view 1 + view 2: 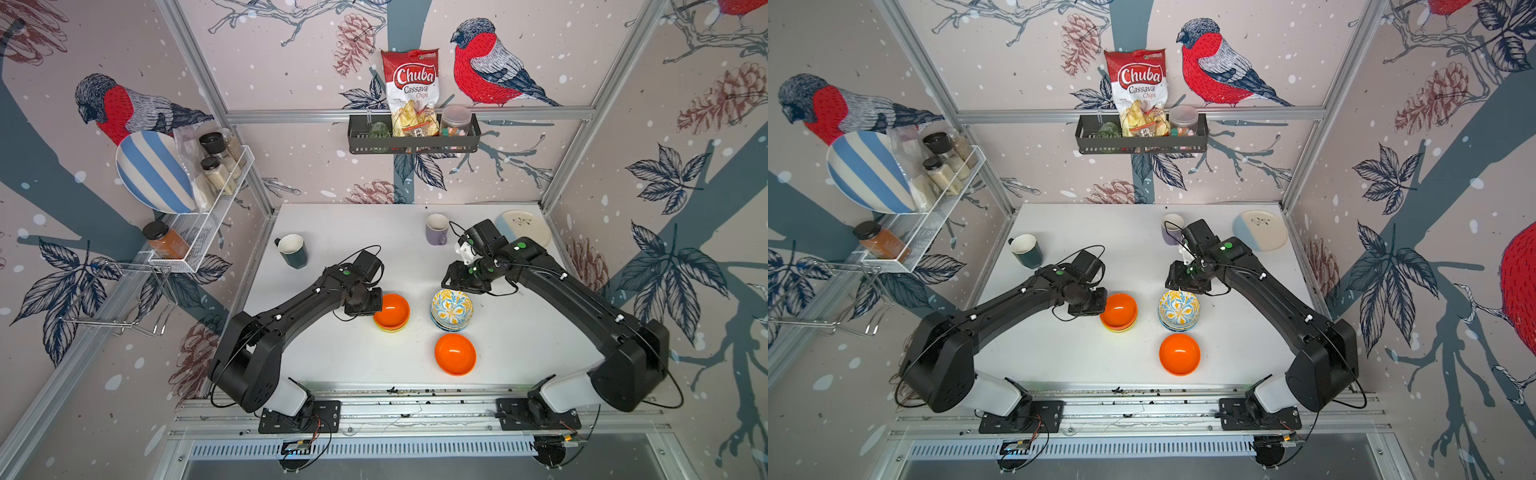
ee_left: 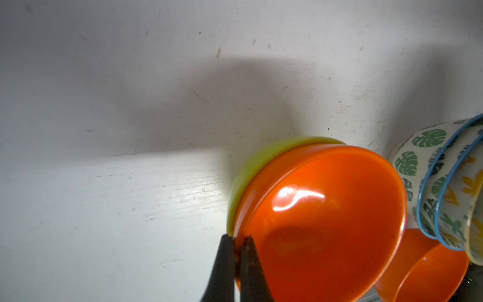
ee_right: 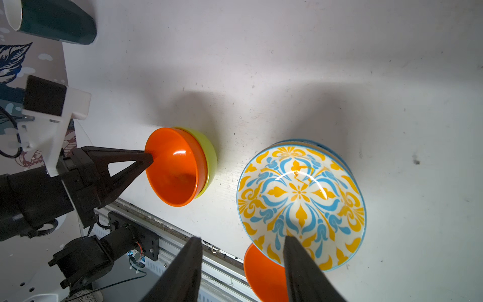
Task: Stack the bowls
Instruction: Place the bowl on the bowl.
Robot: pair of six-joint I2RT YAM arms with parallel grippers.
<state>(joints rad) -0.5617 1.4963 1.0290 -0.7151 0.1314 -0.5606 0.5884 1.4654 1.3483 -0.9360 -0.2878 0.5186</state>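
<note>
An orange bowl (image 1: 391, 311) sits nested in a lime green bowl (image 2: 251, 167) at the table's middle. My left gripper (image 2: 237, 243) is shut on the orange bowl's rim on its left side, one finger inside and one outside. To the right stands a stack of patterned bowls (image 1: 451, 309) with a yellow-blue floral bowl (image 3: 300, 198) on top and leaf-print bowls (image 2: 418, 157) under it. A second orange bowl (image 1: 455, 353) lies alone, nearer the front edge. My right gripper (image 3: 241, 239) hangs open just behind the floral stack, holding nothing.
A dark green mug (image 1: 293, 249) stands at the back left of the table. At the back right are a purple mug (image 1: 436, 228) and a cream-and-blue plate (image 1: 524, 226). A wire rack hangs on the left wall, a black shelf on the back wall.
</note>
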